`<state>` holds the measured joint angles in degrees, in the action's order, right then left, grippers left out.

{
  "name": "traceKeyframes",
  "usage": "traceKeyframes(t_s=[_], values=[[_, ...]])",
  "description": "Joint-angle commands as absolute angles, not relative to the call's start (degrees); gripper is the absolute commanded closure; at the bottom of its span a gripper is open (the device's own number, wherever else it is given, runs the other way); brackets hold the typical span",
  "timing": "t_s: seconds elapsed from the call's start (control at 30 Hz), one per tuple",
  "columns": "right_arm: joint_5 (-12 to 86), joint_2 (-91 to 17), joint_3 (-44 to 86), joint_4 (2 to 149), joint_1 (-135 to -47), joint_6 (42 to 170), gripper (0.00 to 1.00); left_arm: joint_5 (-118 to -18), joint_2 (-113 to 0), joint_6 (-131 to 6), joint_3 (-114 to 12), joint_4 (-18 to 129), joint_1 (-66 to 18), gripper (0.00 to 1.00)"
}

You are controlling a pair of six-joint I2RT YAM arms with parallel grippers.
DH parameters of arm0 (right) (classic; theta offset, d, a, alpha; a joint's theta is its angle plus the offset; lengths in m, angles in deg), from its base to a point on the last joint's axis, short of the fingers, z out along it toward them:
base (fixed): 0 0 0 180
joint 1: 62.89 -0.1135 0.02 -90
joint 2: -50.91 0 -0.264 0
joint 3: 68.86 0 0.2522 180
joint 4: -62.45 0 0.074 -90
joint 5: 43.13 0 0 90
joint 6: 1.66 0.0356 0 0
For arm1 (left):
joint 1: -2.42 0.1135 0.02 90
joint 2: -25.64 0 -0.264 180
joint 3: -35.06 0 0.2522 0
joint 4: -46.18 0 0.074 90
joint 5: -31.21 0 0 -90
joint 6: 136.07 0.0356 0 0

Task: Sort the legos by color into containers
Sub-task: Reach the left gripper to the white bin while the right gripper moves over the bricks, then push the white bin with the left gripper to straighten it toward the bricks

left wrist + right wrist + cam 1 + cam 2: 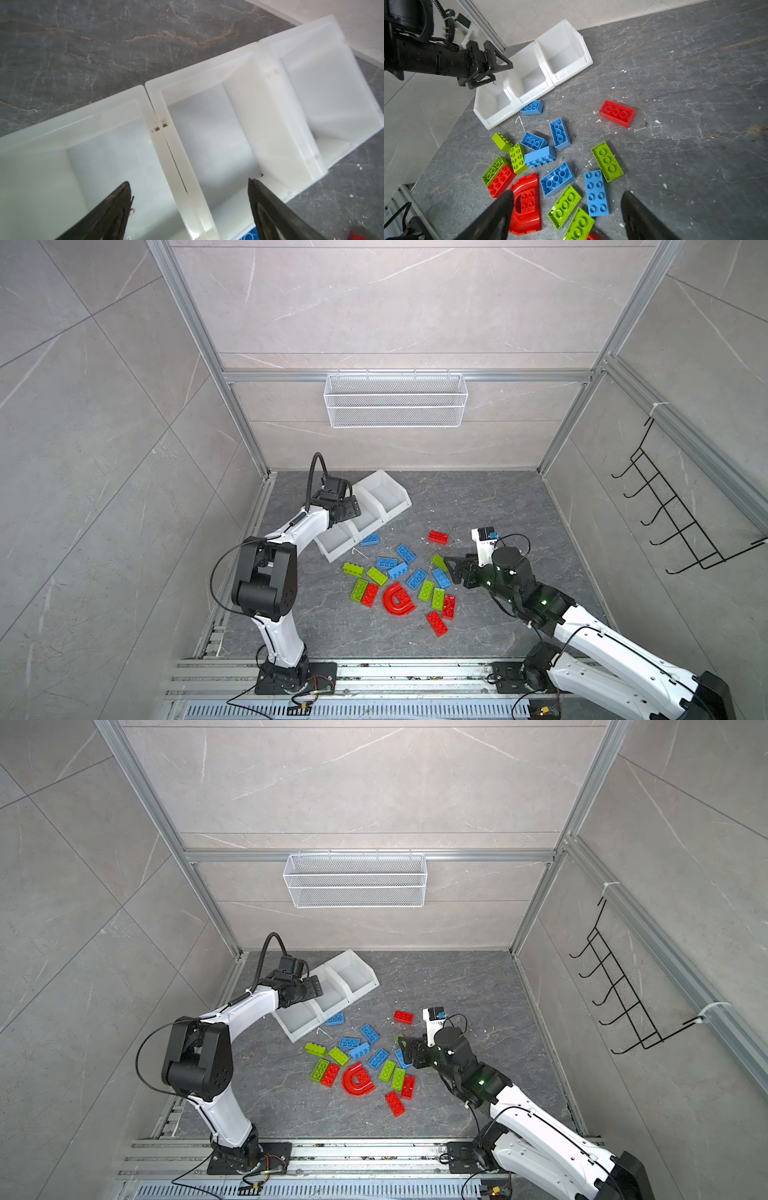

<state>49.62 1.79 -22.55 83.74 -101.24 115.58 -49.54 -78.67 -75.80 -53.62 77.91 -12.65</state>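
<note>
Left gripper (188, 185) wide, holding nothing, above containers (390, 512). Right gripper (568, 194) wide, holding nothing, over legos (557, 178) scattered on tabletop (675, 104).

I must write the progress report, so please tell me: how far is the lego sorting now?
Done: nothing; the three containers look empty. In hand: nothing; the left gripper hangs open over the containers, the right gripper open over the legos. Left: all blue, green and red legos lie on the table, to be sorted.
</note>
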Motion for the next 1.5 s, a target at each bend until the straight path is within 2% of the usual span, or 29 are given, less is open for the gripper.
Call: traceKeyframes(t_s=[0.0,0.1,0.17,0.27,0.37,0.57,0.87,1.2,1.47], values=[[47.73,2.37,-23.07,83.38,-101.60,114.87,0.16,-52.02,-82.13,-75.80,-57.64,77.60,-12.44,0.12],[47.14,1.11,-22.87,83.03,-101.60,114.45,0.16,-52.75,-85.69,-75.10,-60.35,78.73,-12.03,0.16],[46.99,0.33,-22.69,83.06,-101.58,114.09,0.16,-53.52,-87.34,-74.82,-61.68,78.30,-11.65,0.23],[47.50,-0.77,-22.69,83.08,-101.57,113.75,0.15,-53.24,-89.29,-73.56,-63.97,78.76,-11.56,0.36],[48.39,-1.88,-22.09,83.74,-101.59,113.00,0.15,-52.24,-90.99,-72.00,-66.70,80.34,-11.58,0.54],[49.71,-3.46,-21.96,83.59,-101.63,112.77,0.14,-51.42,-94.35,-68.77,-72.37,82.57,-11.56,0.66],[50.66,-5.32,-21.15,83.99,-101.64,112.07,0.13,-56.05,-97.06,-71.39,-75.52,79.98,-13.28,0.71],[52.28,-3.11,-21.78,86.44,-101.63,111.71,0.13,-60.34,-103.50,-70.99,-83.90,82.06,-19.30,0.78],[52.61,-1.15,-21.79,87.07,-101.56,112.23,0.12,-60.44,-102.25,-71.19,-83.19,81.52,-25.04,0.80]])
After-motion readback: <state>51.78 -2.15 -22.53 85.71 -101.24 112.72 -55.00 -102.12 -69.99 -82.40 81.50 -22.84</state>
